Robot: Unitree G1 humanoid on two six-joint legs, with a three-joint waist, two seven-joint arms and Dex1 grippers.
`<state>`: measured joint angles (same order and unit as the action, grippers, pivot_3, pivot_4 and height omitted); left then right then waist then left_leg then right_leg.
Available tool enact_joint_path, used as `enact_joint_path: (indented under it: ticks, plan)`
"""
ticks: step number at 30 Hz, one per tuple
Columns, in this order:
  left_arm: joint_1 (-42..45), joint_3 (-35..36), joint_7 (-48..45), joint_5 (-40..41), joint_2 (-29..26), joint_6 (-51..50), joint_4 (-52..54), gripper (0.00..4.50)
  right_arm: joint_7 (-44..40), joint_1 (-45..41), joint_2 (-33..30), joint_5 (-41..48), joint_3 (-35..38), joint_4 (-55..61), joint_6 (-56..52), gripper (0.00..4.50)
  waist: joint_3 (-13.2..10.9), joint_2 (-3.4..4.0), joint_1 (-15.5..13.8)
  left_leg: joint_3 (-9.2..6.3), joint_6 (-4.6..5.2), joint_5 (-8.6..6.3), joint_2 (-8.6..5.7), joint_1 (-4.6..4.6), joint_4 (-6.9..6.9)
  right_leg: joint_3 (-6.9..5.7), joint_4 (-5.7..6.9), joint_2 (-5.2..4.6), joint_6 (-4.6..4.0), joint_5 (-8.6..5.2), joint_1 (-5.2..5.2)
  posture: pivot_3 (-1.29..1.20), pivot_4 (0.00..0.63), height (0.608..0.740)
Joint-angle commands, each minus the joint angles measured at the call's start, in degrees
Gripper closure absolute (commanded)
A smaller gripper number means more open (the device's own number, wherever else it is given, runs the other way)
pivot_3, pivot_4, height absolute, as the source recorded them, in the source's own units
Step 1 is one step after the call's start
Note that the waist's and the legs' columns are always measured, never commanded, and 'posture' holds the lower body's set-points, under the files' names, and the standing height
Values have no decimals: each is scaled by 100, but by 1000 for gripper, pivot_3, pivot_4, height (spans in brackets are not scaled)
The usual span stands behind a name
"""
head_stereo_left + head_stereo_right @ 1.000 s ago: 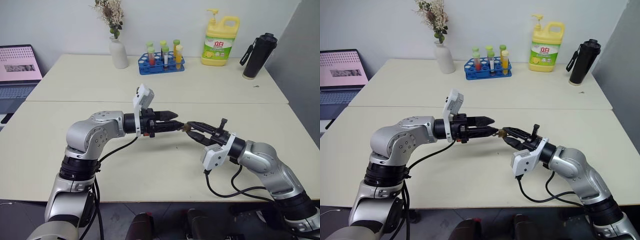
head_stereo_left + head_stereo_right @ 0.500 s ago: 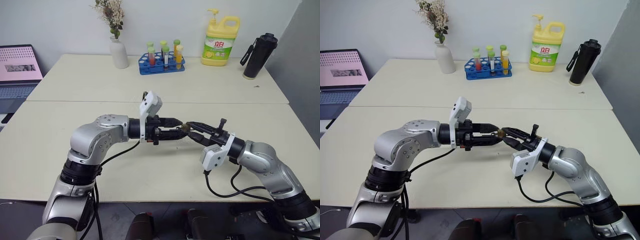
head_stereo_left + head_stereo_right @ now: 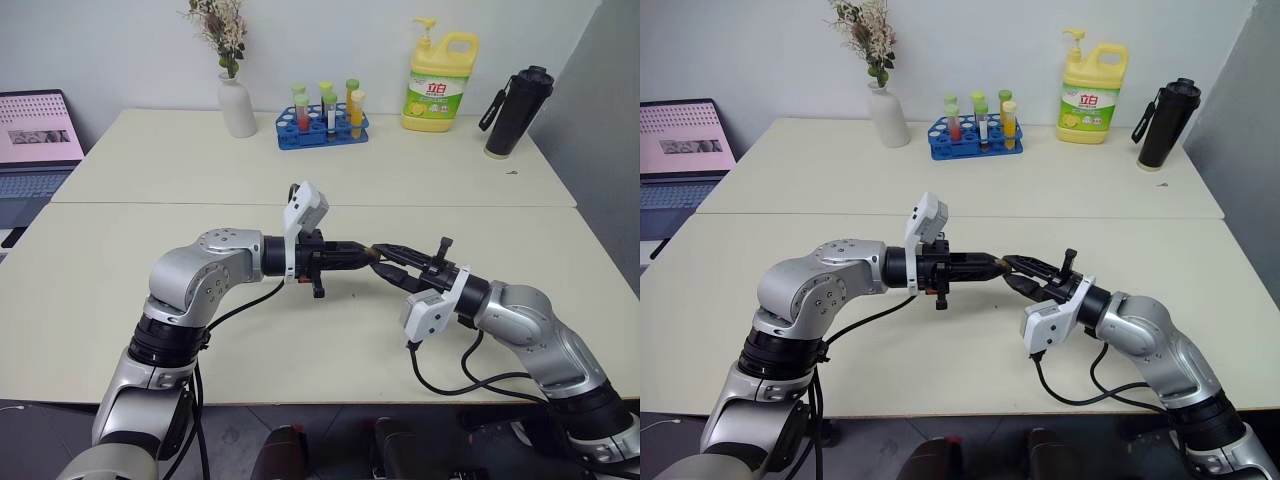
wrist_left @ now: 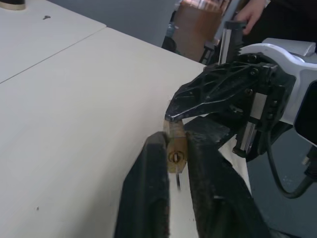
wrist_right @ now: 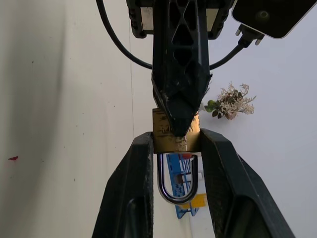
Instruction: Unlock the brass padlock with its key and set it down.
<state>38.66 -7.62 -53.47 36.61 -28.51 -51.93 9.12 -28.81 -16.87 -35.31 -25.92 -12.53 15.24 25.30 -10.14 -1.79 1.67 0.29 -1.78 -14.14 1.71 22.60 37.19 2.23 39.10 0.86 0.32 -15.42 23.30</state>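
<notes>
Right wrist view: the brass padlock (image 5: 176, 138) sits clamped between the right pincer (image 5: 176, 148)'s fingers, silvery shackle (image 5: 177, 186) hanging toward the camera, held in the air above the desk (image 3: 300, 330). The left pincer (image 4: 174, 148) meets it head-on, fingers drawn narrow around the keyhole end of the lock body. Whether the key is already pinched there cannot be told. Judged from this, the handover from the right pincer to the left is under way; doing it well calls for keeping the right grip rigid until the left fingers have closed firmly on the lock body, so the tiny lock does not slip.
</notes>
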Motion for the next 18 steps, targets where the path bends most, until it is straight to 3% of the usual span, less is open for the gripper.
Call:
enact_joint_path:
  ticks: [1,7,16,17,18]
  plan:
    - [101,-12,-30,-41,27,123,53,4342,45,-102,-13,26,59,237,175,3558,0,0,0,0,0,0,0,0,0,0,0,0,0,0,0,0,150,740]
    - [76,-17,-30,-124,12,230,13,4342,-251,6,-69,417,8,262,50,3558,0,0,0,0,0,0,0,0,0,0,0,0,0,0,0,0,150,740]
    - [108,-33,-234,-229,-72,472,-158,4342,-764,392,-400,1092,350,406,-592,300,0,0,-2,1,0,0,0,0,0,1,0,0,0,0,0,0,150,740]
    - [113,-51,-276,-259,-90,529,-187,4342,-1031,518,-473,1481,397,487,-917,7,0,0,-3,1,1,0,-1,0,1,1,0,0,0,0,0,0,150,740]
    - [117,-63,-306,-280,-101,571,-209,4342,-1225,606,-523,1762,434,552,-1160,0,0,0,-4,0,1,0,0,1,0,-1,-1,0,0,0,0,0,150,740]
